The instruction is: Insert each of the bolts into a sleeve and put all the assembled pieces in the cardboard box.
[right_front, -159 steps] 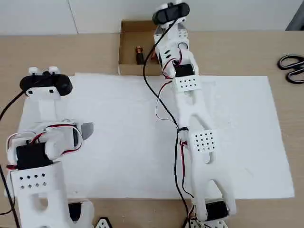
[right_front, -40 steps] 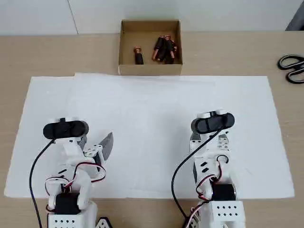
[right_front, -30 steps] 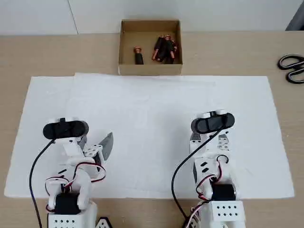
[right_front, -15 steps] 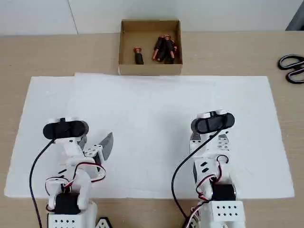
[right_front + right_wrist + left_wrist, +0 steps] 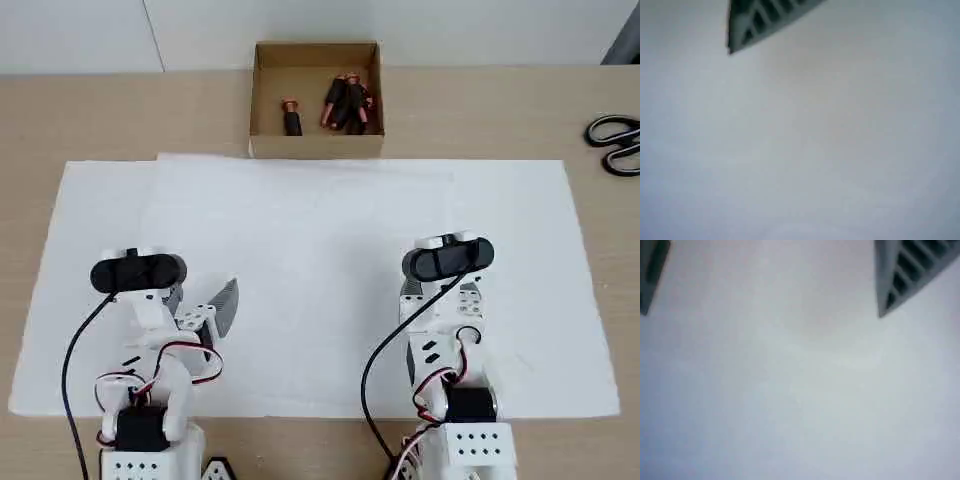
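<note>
Bolt-and-sleeve pieces lie in the cardboard box (image 5: 316, 50).
Dark sleeves, copper-coloured bolt heads: a cluster (image 5: 347, 103) by the box's right wall, one piece (image 5: 291, 116) alone nearer its left wall. Well apart from the box, the left gripper (image 5: 198, 300) gapes empty; the right gripper (image 5: 443, 290) grips nothing.

We sit folded on both sides: left arm (image 5: 150, 400) tucked low, left gripper (image 5: 203, 300) spread wide; right arm (image 5: 450, 380) tucked alike, wrist facing down.
</note>
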